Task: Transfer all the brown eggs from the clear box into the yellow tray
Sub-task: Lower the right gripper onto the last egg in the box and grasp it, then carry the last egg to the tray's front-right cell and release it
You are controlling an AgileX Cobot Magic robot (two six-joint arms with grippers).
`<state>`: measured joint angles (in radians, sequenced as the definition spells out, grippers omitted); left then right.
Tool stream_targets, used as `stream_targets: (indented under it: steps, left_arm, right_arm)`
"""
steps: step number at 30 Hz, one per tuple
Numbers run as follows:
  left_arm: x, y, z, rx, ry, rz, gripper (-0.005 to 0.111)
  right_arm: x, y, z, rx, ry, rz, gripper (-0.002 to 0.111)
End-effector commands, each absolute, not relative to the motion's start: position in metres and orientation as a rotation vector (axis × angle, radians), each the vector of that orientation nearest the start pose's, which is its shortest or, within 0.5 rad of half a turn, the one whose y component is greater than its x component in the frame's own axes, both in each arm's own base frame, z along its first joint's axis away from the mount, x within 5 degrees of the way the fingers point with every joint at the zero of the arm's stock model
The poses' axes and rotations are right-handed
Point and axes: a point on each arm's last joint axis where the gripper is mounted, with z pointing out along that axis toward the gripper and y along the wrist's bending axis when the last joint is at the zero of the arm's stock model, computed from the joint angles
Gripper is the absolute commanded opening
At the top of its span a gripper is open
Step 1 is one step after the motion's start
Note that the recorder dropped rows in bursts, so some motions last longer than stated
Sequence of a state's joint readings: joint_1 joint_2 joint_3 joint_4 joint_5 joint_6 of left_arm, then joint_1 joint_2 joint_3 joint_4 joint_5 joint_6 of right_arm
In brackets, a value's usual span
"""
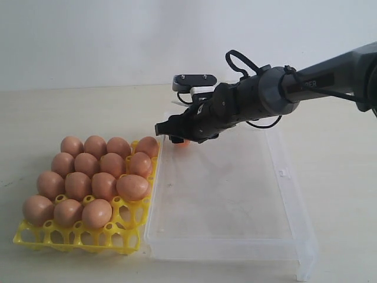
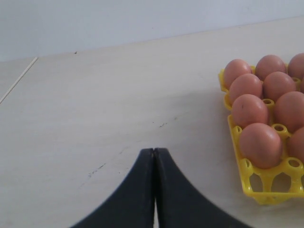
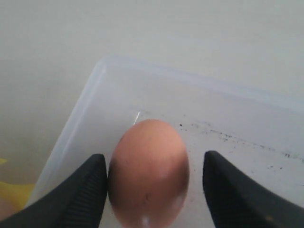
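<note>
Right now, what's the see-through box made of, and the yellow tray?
The clear box looks like colourless plastic, probably: the table shows through its walls. The yellow tray looks like moulded plastic too, smooth and slightly shiny.

The pale table (image 1: 70,112) carries the yellow tray (image 1: 126,227) beside the clear box (image 1: 224,197).

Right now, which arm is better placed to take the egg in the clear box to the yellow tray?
Right. The right gripper straddles the brown egg inside the clear box, jaws open, one finger touching the shell. The left gripper is shut over bare table beside the yellow tray.
</note>
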<state>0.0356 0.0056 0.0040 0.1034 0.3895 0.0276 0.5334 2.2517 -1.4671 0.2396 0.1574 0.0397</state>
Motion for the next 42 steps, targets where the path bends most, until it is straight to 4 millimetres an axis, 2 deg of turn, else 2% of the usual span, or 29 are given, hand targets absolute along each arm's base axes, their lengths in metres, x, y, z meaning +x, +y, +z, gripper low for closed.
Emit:
stream_targets:
  steps: [1,8,10,14,18,21,25,28,31,34,36,39,42]
  left_arm:
    - [0.052,0.005,0.179,0.055,1.863,0.136,0.0]
    - [0.052,0.005,0.179,0.055,1.863,0.136,0.0]
    - [0.052,0.005,0.179,0.055,1.863,0.136,0.0]
    - [0.052,0.005,0.179,0.055,1.863,0.136,0.0]
    - [0.052,0.005,0.179,0.055,1.863,0.136,0.0]
    - [0.052,0.005,0.179,0.055,1.863,0.136,0.0]
    - [0.052,0.005,0.179,0.055,1.863,0.136,0.0]
    - [0.052,0.005,0.179,0.055,1.863,0.136,0.0]
    - [0.052,0.005,0.179,0.055,1.863,0.136,0.0]
    - [0.052,0.005,0.179,0.055,1.863,0.136,0.0]
    - [0.052,0.005,0.179,0.055,1.863,0.136,0.0]
    - [0.052,0.005,0.179,0.055,1.863,0.136,0.0]
    - [0.052,0.005,0.179,0.055,1.863,0.136,0.0]
  right_arm:
    - [0.409,0.245,0.108,-0.347,2.411,0.405,0.057]
    - [0.412,0.249,0.1,-0.368,2.48,0.401,0.051]
    - [0.413,0.25,0.101,-0.376,2.484,0.4,0.041]
    - [0.413,0.25,0.109,-0.381,2.472,0.403,0.002]
    - [0.411,0.248,0.124,-0.433,2.445,0.38,0.0]
    - [0.402,0.241,0.143,-0.436,2.368,0.376,0.0]
    - [0.374,0.228,0.166,-0.422,2.225,0.387,0.0]
    - [0.341,0.226,0.19,-0.436,2.084,0.424,0.0]
    - [0.299,0.235,0.2,-0.51,1.987,0.48,0.0]
    - [0.261,0.253,0.2,-0.651,1.896,0.541,0.0]
    - [0.242,0.263,0.196,-0.72,1.857,0.58,0.0]
    - [0.225,0.276,0.185,-0.793,1.815,0.638,0.0]
    - [0.218,0.284,0.169,-0.808,1.859,0.679,0.0]
